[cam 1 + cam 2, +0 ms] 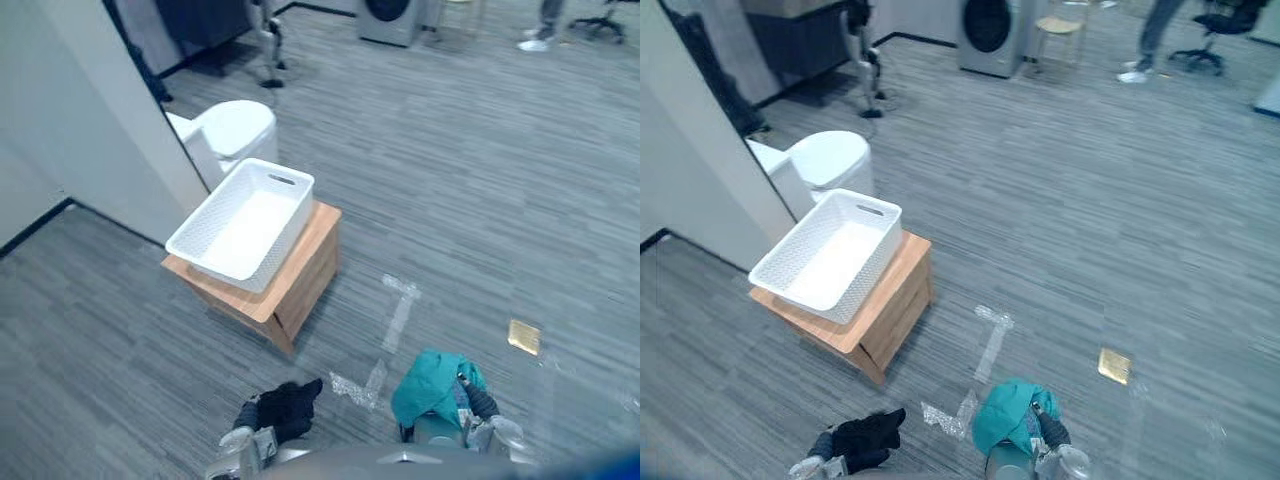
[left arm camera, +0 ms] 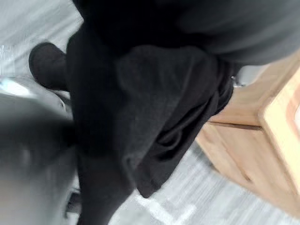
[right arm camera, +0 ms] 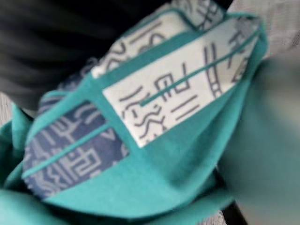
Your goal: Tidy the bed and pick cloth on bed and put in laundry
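A black cloth (image 1: 290, 405) hangs bunched from my left hand (image 1: 254, 424) low at the view's bottom edge; in the left wrist view the black cloth (image 2: 140, 117) drapes down beside the wooden box (image 2: 262, 126). My right hand (image 1: 479, 402) holds a teal cloth (image 1: 432, 386) with white and blue patterned patches (image 3: 164, 108), which covers most of the hand. A white laundry basket (image 1: 214, 262) sits on a low wooden box (image 1: 303, 285) ahead and to the left, with nothing in it. Both hands are well short of the basket.
A white toilet-like fixture (image 1: 236, 128) stands behind the basket beside a grey wall panel (image 1: 90, 120). Clear tape strips (image 1: 400, 308) and a yellow patch (image 1: 523, 337) lie on the grey floor. Far off are a washing machine (image 1: 988, 25), a person's legs (image 1: 1148, 40) and an office chair (image 1: 1215, 28).
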{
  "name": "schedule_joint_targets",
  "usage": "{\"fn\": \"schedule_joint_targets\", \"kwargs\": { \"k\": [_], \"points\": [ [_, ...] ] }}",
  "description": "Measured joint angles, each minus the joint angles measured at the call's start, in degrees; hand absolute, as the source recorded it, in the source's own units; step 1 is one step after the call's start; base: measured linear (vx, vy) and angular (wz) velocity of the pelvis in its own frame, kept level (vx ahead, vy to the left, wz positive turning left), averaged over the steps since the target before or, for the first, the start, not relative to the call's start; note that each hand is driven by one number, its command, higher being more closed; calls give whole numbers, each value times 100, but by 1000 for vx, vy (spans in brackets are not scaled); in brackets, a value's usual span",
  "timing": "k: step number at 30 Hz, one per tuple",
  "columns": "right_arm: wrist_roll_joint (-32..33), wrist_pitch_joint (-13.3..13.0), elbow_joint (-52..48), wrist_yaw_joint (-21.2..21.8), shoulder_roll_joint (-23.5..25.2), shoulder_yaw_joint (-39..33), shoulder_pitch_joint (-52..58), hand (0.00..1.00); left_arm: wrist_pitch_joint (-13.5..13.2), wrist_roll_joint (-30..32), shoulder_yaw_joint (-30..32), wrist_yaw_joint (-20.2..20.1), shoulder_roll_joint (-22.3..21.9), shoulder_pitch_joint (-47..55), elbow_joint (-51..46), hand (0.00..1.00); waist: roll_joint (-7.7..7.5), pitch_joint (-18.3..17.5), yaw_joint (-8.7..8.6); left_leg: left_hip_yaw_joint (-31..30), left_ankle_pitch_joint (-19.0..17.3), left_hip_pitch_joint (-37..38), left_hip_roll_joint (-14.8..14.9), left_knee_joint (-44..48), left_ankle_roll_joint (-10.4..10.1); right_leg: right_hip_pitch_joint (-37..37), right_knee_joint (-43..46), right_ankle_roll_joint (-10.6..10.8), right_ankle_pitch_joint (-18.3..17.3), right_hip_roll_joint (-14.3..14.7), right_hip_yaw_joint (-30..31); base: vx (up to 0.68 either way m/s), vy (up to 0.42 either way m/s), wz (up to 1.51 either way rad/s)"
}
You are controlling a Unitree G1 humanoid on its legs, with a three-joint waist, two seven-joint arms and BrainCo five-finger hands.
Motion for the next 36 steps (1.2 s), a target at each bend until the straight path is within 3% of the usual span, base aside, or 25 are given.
{"fn": "schedule_joint_targets", "kwargs": {
  "k": [1,2,3,5,6,7,8,9,11,12,14,15,16,17,18,20,22,25,26,27,28,29,31,34,36],
  "points": [
    [-3,-7,-2,118,89,251,77,100,-12,9,43,76,110,97,-14,100,-256,-178,-24,-111,-135,49,-41,-8,-110,-3,-296,-162,-239,-66,10,-58,-326,86],
    [-4,-8,18,148,96,275,91,100,-6,8,54,97,108,92,3,100,-256,-199,-51,-151,-198,72,7,-15,-130,25,-223,-147,-479,-52,-15,87,-289,78],
    [-11,-15,133,209,142,252,55,100,18,-7,260,173,31,96,2,100,-187,-243,-41,-236,-302,187,202,-50,-192,69,-105,-270,-841,82,-183,215,-233,29],
    [-36,34,285,262,162,261,-40,100,46,-26,541,217,-56,111,-86,100,-167,-287,69,-244,-244,-150,258,653,-137,118,-67,-454,-1056,174,-283,264,-243,12],
    [-51,67,297,322,121,270,-8,100,60,-48,611,274,-110,194,-160,100,-73,-375,49,-300,-104,-622,314,1573,-311,315,-277,-468,-1064,287,-414,334,-205,27],
    [-51,83,295,405,71,272,24,100,48,-73,692,288,-139,243,-178,100,20,-390,18,-403,361,-1179,319,2635,-699,562,-506,-511,-1087,377,-550,339,-199,35],
    [-51,83,291,430,68,273,29,100,44,-97,763,287,-158,243,-185,100,76,-356,21,-379,752,-1460,362,3218,-777,746,-664,-557,-1099,456,-598,340,-177,40],
    [-47,132,318,433,-6,297,65,100,17,-79,867,286,-176,277,-200,100,155,-293,41,-206,1536,-2008,509,4348,-726,1184,-1076,-774,-1104,645,-658,277,-126,27],
    [-36,264,532,420,-100,347,-3,100,-20,11,824,274,-78,453,-195,100,206,-191,111,125,1288,-2690,588,5564,-501,1863,-1566,-1063,-1144,803,-676,332,-138,10],
    [-18,335,625,417,-96,344,-10,100,-20,33,806,249,-65,620,-195,100,138,-162,133,381,1087,-3010,496,5712,-506,2258,-1902,-1064,-1102,782,-722,325,-121,-6],
    [22,367,626,420,-86,317,-2,100,-17,193,799,148,-71,821,-197,100,72,-112,190,865,766,-3405,356,5095,-501,2665,-2295,-819,-931,769,-738,242,6,-18],
    [23,379,617,421,-87,255,-31,100,-17,229,799,132,-73,840,-197,100,54,9,228,1224,626,-3374,315,4370,-431,2868,-2360,-749,-890,745,-767,44,136,-16],
    [18,380,615,429,-91,109,-5,100,-13,243,792,129,-69,876,-196,100,46,22,232,1635,727,-3224,245,3304,-369,3004,-2373,-665,-842,723,-893,-110,278,13],
    [12,378,556,431,-82,-43,73,100,-21,243,683,120,-77,963,-201,100,154,-17,204,2440,1319,-2950,233,1847,186,3145,-2308,-520,-785,850,-922,63,286,53],
    [12,377,553,421,33,-176,104,100,-31,253,653,81,-11,944,-193,100,72,-44,152,2996,1098,-2632,236,1449,609,3234,-2278,-398,-869,806,-964,238,290,84],
    [12,337,566,422,198,-358,38,100,-109,314,630,29,190,784,-232,100,-328,-52,96,3610,1197,-2408,-123,766,881,3304,-2363,-320,-845,536,-1058,400,168,77],
    [17,299,547,368,271,-472,-25,100,-160,430,600,16,223,744,-220,100,-382,-67,113,4008,1189,-2365,-243,699,919,3483,-2618,-133,-656,470,-1148,295,113,53],
    [-55,325,554,256,245,-343,-52,100,-171,413,367,51,227,703,-208,100,-260,-138,188,3973,1011,-2120,-418,369,987,3491,-2413,-96,-349,461,-1207,270,92,39],
    [-101,340,570,230,249,-288,-121,100,-168,408,350,53,253,700,-201,100,-221,-157,206,3886,935,-1978,-450,179,949,3333,-1880,-94,-350,413,-1270,240,73,32],
    [-112,391,637,214,259,-276,-189,100,-171,355,222,54,308,697,-171,100,-219,-163,209,3774,903,-1726,-534,-160,894,2941,-798,64,-254,228,-1390,192,92,55],
    [-115,406,670,200,226,-154,-204,100,-175,348,8,51,379,695,-151,100,-263,-144,207,3567,929,-1428,-658,-437,880,2369,695,139,62,-139,-1452,115,79,53],
    [-116,406,677,198,211,-123,-209,100,-174,346,-26,49,403,693,-136,100,-266,-140,195,3510,930,-1360,-677,-472,878,2272,961,113,48,-214,-1464,44,103,76],
    [-259,362,674,195,45,111,-188,100,-173,329,-130,55,459,682,-65,100,-193,-166,79,3044,956,-887,-695,-666,837,1767,2065,26,-256,-640,-1558,-31,151,95],
    [-321,240,643,197,19,147,-233,100,-154,109,-278,72,554,577,-43,100,-174,-140,54,2404,1029,-574,-515,-844,722,1389,1609,62,-489,-742,-1422,-157,132,114],
    [-324,159,674,206,52,214,-241,100,-133,-23,-273,150,554,498,24,100,-227,-151,58,1938,1105,-537,-341,-909,599,1223,797,104,-512,-487,-1118,-204,46,117]
  ]
}}
